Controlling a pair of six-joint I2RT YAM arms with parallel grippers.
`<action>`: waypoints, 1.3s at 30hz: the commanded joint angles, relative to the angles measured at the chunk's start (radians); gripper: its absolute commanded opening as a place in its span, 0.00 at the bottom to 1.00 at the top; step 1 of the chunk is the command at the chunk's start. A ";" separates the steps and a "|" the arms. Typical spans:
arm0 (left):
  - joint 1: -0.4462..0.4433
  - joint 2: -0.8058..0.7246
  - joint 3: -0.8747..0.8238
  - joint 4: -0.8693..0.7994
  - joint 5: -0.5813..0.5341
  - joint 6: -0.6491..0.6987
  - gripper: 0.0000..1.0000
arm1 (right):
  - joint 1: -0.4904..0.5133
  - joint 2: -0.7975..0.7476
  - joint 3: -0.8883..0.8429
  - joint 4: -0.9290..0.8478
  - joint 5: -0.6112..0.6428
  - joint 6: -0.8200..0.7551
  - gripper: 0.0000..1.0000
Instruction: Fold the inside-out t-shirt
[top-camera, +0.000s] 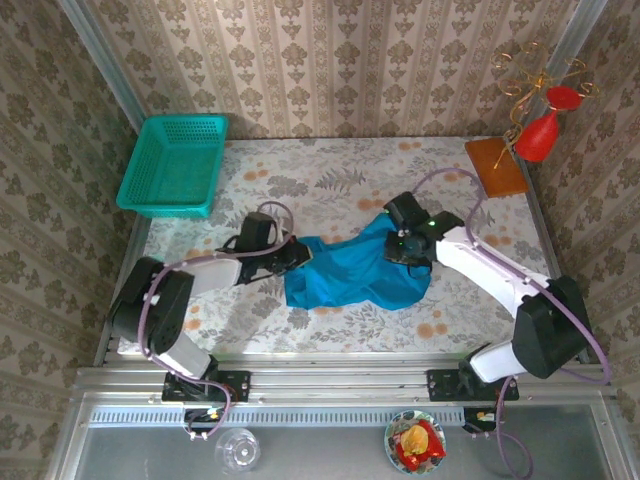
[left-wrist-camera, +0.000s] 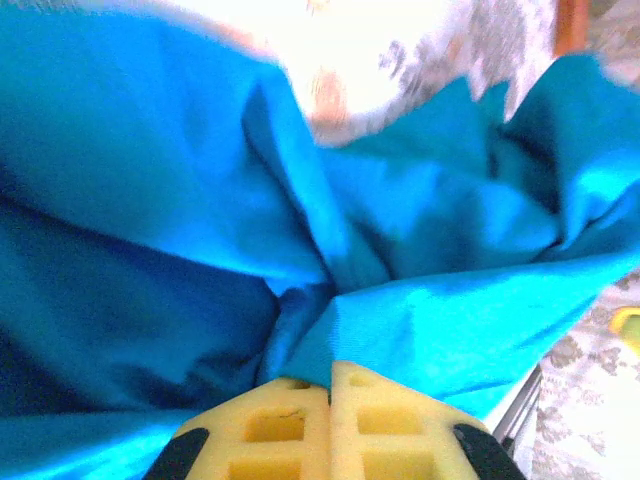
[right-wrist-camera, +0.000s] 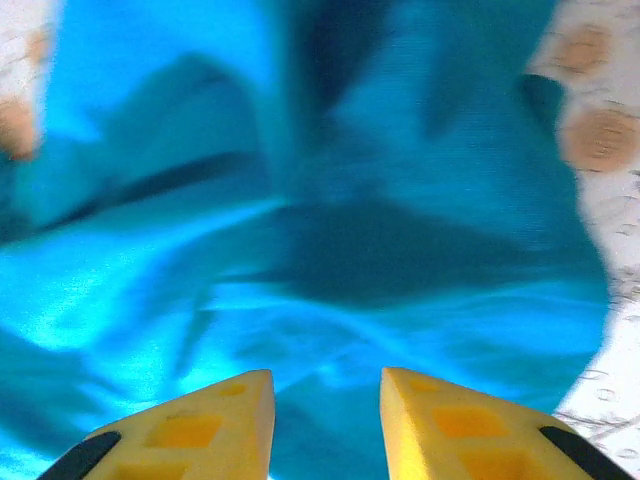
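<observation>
Between the left pincer (left-wrist-camera: 330, 372) tips, a t-shirt (left-wrist-camera: 430, 300) fold sits clamped

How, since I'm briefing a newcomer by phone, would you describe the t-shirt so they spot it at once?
Start at the table with the floral cover and look to its middle. The t-shirt is the crumpled heap of plain blue cloth lying there. Unlike the rigid teal mesh basket at the far left corner, it is soft, creased and bunched up.

A lab test booth dressed like a home: patterned wallpaper (top-camera: 330, 60), a flowered tablecloth (top-camera: 330, 180), a bare metal rail (top-camera: 340, 376) in front.
</observation>
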 joint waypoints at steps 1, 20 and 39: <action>0.087 -0.119 0.079 -0.202 -0.035 0.162 0.00 | -0.085 -0.031 -0.061 -0.013 -0.022 -0.070 0.39; 0.315 -0.129 0.508 -0.552 0.055 0.407 0.00 | -0.215 0.141 0.306 -0.055 -0.037 -0.293 0.00; 0.641 -0.252 0.751 -0.884 -0.039 0.627 0.00 | -0.190 -0.284 0.366 -0.042 -0.333 -0.266 0.27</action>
